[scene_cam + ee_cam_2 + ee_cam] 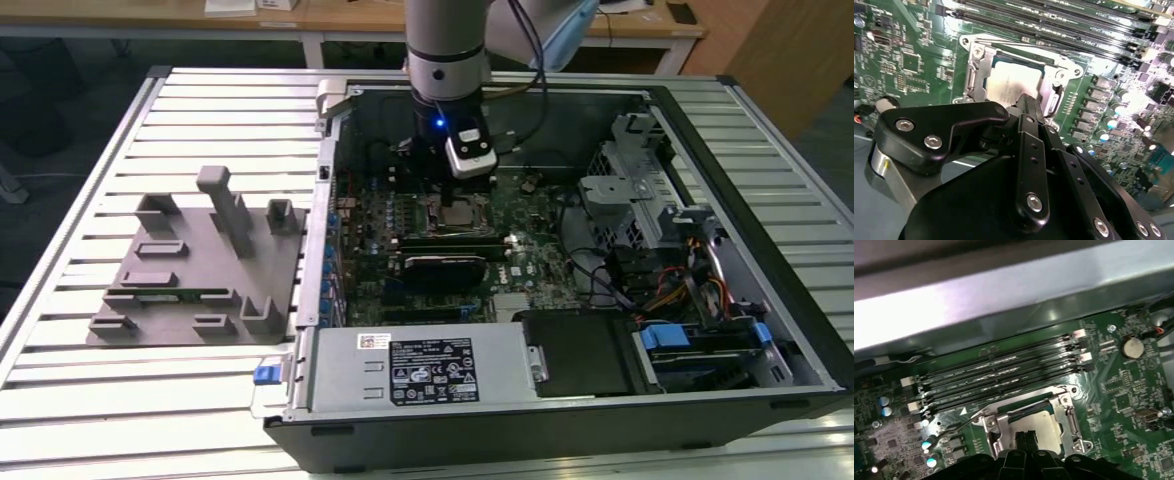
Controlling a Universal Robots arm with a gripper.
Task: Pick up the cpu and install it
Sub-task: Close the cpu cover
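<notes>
In the exterior view the arm reaches straight down into the open computer case (534, 440). The gripper (471, 176) is just above the cpu (461, 212), which lies in its socket on the green board (534, 250). The grey tray (187, 270) sits well apart, outside the case on the exterior view's left.

In the second wrist view the gripper (1026, 100) is pinched closed and grasps nothing. Its tips are over the pale lid of the cpu (1009, 82), inside the metal frame (974, 75). I can't tell whether they touch it. If the chip sits slightly crooked, a downward push could bend the pins beneath it.

In the first wrist view the gripper (1025, 437) sits at the edge of the cpu (1046, 425), with the memory slots (999, 372) just beside the socket. A sideways slip might scratch the lid or catch on the frame.
</notes>
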